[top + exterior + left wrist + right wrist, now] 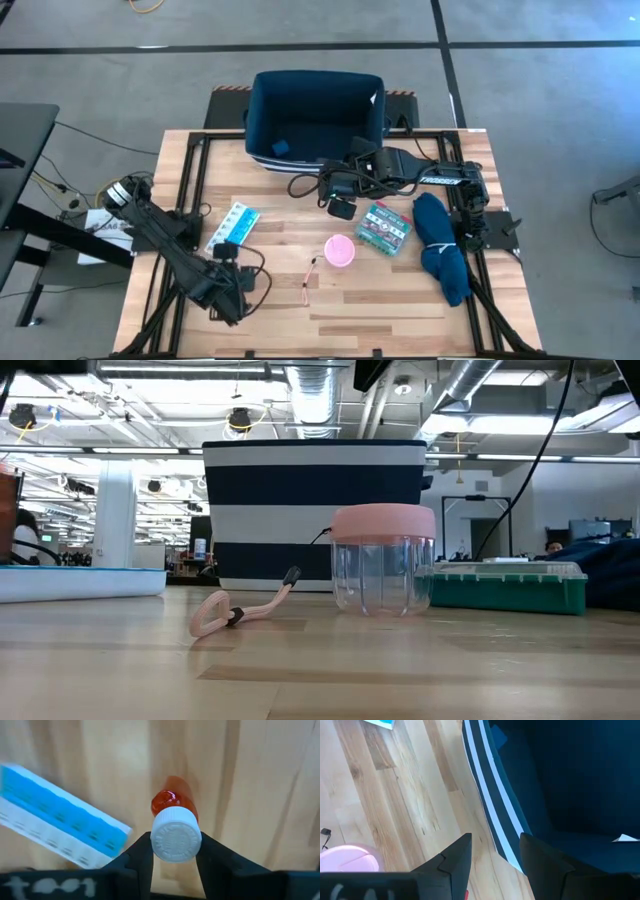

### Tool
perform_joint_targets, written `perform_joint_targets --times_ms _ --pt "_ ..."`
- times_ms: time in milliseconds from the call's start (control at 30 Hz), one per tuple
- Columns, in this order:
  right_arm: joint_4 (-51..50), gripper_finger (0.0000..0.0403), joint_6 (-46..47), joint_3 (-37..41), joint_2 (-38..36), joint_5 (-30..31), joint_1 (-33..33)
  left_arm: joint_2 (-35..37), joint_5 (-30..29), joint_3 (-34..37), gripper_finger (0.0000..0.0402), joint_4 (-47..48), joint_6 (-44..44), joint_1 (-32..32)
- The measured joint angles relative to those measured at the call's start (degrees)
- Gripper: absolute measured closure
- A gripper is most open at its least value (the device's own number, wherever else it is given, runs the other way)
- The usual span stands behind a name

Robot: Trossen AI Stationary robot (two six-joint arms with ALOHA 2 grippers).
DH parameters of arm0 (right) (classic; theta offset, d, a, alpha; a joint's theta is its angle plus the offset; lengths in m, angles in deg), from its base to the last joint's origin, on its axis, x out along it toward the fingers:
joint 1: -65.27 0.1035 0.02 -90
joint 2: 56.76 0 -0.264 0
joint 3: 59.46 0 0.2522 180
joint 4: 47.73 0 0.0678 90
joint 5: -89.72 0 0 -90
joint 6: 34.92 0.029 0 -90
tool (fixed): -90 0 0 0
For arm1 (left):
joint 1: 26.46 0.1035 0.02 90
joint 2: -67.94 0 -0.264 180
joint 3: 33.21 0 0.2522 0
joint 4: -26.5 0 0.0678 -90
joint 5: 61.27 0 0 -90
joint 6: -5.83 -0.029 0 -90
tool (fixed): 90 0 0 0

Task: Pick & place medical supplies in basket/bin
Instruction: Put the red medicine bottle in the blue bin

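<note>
Two arms work a wooden table. Left gripper (pixel 175 851) clamps the small red-white bottle (pixel 174 827) near the pill organiser (pixel 233 226); next, carry it to the bin (pixel 315 115). Right gripper (pixel 495 851) hovers empty, fingers apart, beside that bin.

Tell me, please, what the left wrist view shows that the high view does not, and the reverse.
Only the left wrist view shows a small red bottle with a white cap, the cap clamped between the left end effector fingers.

Only the high view shows the navy bin with a blue cube inside, the green first-aid box, the pink-lidded cup, the dark-blue cloth and the right end effector near the bin.

Both show the light-blue pill organiser and the wooden table.
</note>
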State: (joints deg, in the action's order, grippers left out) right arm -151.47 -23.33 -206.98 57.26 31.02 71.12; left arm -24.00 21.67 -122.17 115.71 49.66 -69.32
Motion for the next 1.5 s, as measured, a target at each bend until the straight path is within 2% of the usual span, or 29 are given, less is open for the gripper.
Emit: perform_joint_targets --times_ms 200,400,533,700,767,833,967,1100,1200,1367,1500 --pt "0.2 0.0244 0.0 0.0 0.0 0.0 0.0 0.0 -9.0 -10.4 0.0296 7.0 -9.7 5.5" --pt "0.3 0.0244 -0.1 0.0 0.0 0.0 0.0 0.0 -17.8 -21.6 0.0296 12.4 -22.3 14.2" --pt "0.0 0.0244 0.0 0.0 0.0 0.0 0.0 0.0 -23.0 -28.6 0.0296 12.6 -31.7 20.6" --pt "0.0 0.0244 0.0 0.0 0.0 -2.9 0.1 0.0 -34.5 -36.7 0.0296 10.5 -45.4 29.5" --pt "0.0 0.0244 0.0 0.0 0.0 -3.9 0.1 0.0 -37.0 -39.2 0.0296 8.2 -50.4 34.3" --pt "0.1 0.0244 0.1 0.0 0.0 -4.3 0.0 0.0 -35.9 -40.5 0.0296 4.1 -54.1 40.2" --pt "0.0 0.0244 0.2 0.0 0.0 -4.3 0.1 0.0 -25.5 -39.6 0.0296 -1.7 -56.1 53.1" --pt "-0.1 0.0244 3.4 0.0 0.0 -4.4 0.2 -0.1 -21.1 -33.7 0.0281 -9.3 -56.5 64.8" --pt "-0.1 0.0244 6.5 0.0 0.0 -4.4 0.5 -0.1 -15.8 -29.7 0.0269 -13.3 -52.1 71.3" --pt "0.0 0.0244 6.9 0.0 0.0 -6.0 0.9 -0.2 -3.3 -21.6 0.0263 -17.3 -50.2 77.1" --pt "0.0 0.0244 6.9 0.0 0.0 -6.2 1.2 0.0 -2.7 -15.8 0.0266 -22.1 -50.7 78.3"
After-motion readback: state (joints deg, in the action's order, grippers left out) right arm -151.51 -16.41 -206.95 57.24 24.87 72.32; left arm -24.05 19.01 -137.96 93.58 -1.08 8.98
